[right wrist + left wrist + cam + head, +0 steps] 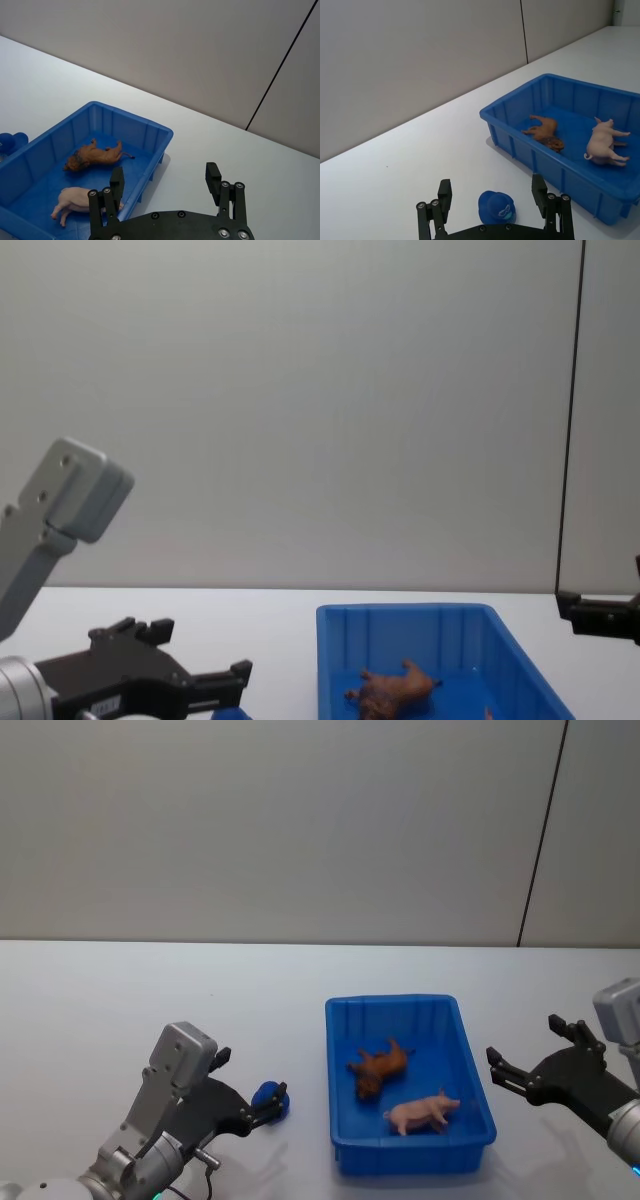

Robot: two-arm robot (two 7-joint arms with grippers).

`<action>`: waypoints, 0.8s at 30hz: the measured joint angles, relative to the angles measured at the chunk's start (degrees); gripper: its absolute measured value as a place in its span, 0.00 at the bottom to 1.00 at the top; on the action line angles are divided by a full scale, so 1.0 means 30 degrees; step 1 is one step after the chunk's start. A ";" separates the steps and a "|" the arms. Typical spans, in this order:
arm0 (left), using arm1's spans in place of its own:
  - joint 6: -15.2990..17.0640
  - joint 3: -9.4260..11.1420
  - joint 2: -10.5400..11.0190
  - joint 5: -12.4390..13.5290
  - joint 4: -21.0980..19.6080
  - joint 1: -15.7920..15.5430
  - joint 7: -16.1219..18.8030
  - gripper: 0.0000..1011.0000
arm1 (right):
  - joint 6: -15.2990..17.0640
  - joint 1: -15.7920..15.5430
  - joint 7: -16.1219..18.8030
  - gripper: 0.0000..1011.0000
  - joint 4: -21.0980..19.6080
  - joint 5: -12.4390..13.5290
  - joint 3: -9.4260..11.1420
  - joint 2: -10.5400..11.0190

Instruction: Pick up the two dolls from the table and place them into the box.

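Observation:
The blue box [340, 1070] stands on the white table [150, 990], right of centre. Inside it the brown doll [378, 1069] lies on its side; in the left wrist view it is the brown doll [545, 135] behind the box wall [520, 150]. The blue doll [270, 1098] sits on the table left of the box. My left gripper [250, 1082] is open, and the blue doll [496, 207] lies below its spread fingers [444, 192]. My right gripper [528, 1045] hangs open over bare table right of the box.
A pink pig toy [423, 1112] lies in the box next to the brown doll. A grey wall with a dark vertical seam [540, 840] rises behind the table. Bare tabletop stretches left of and behind the box.

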 joint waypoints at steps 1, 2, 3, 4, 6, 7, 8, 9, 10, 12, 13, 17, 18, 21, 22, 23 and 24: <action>-0.0064 -0.0008 -0.0033 0.0000 0.0186 -0.0076 -0.0160 0.99 | -0.0001 -0.0001 0.0001 0.99 -0.0002 0.0001 0.0001 0.0001; -0.0162 -0.0021 -0.0108 0.0015 0.0560 -0.0229 -0.0524 0.99 | -0.0002 -0.0004 0.0000 0.99 -0.0005 0.0002 0.0005 0.0004; -0.0197 -0.0027 -0.0146 0.0030 0.0752 -0.0306 -0.0644 0.99 | -0.0002 -0.0005 0.0000 0.99 -0.0005 0.0002 0.0007 0.0005; -0.0248 -0.0037 -0.0186 0.0053 0.0954 -0.0389 -0.0800 0.99 | -0.0002 -0.0008 0.0000 0.99 -0.0006 0.0002 0.0009 0.0007; -0.0453 -0.0056 -0.0331 0.0153 0.1639 -0.0714 -0.1379 0.99 | -0.0002 -0.0011 0.0000 0.99 -0.0005 0.0002 0.0010 0.0009; -0.0511 -0.0060 -0.0381 0.0185 0.1864 -0.0813 -0.1539 0.99 | -0.0002 -0.0012 0.0000 0.99 -0.0005 0.0003 0.0011 0.0011; -0.0663 -0.0062 -0.0494 0.0278 0.2327 -0.1023 -0.1923 0.99 | -0.0002 -0.0013 0.0001 0.99 -0.0005 0.0003 0.0011 0.0013; -0.0734 -0.0063 -0.0573 0.0314 0.2654 -0.1183 -0.2087 0.99 | -0.0002 -0.0013 0.0001 0.99 -0.0005 0.0003 0.0011 0.0013; -0.0734 -0.0063 -0.0573 0.0314 0.2654 -0.1183 -0.2087 0.99 | -0.0002 -0.0014 0.0001 0.99 -0.0005 0.0002 0.0012 0.0015; -0.1003 -0.0064 -0.0758 0.0445 0.3367 -0.1522 -0.2593 0.99 | -0.0002 -0.0015 0.0002 0.99 -0.0006 0.0003 0.0012 0.0018; -0.1145 -0.0064 -0.0885 0.0518 0.3855 -0.1749 -0.2866 0.99 | -0.0001 -0.0015 0.0002 0.99 -0.0006 0.0003 0.0012 0.0017; -0.1454 -0.0055 -0.1177 0.0714 0.5003 -0.2308 -0.3510 0.99 | -0.0001 -0.0016 0.0002 0.99 -0.0005 0.0003 0.0012 0.0019; -0.1507 -0.0051 -0.1248 0.0748 0.5267 -0.2449 -0.3629 0.99 | -0.0002 -0.0015 0.0002 0.99 -0.0006 0.0003 0.0011 0.0019; -0.1680 -0.0033 -0.1465 0.0892 0.6070 -0.2835 -0.4070 0.99 | -0.0002 -0.0016 0.0003 0.99 -0.0006 0.0002 0.0011 0.0019; -0.1778 -0.0026 -0.1561 0.0980 0.6455 -0.3028 -0.4272 0.99 | -0.0001 -0.0015 0.0002 0.99 -0.0005 0.0001 0.0010 0.0019; -0.1813 -0.0021 -0.1630 0.1015 0.6719 -0.3165 -0.4412 0.99 | -0.0001 -0.0016 0.0003 0.99 -0.0005 0.0001 0.0010 0.0018; -0.1850 -0.0019 -0.1664 0.1051 0.6838 -0.3228 -0.4516 0.99 | -0.0001 -0.0015 0.0002 0.99 -0.0005 0.0001 0.0010 0.0018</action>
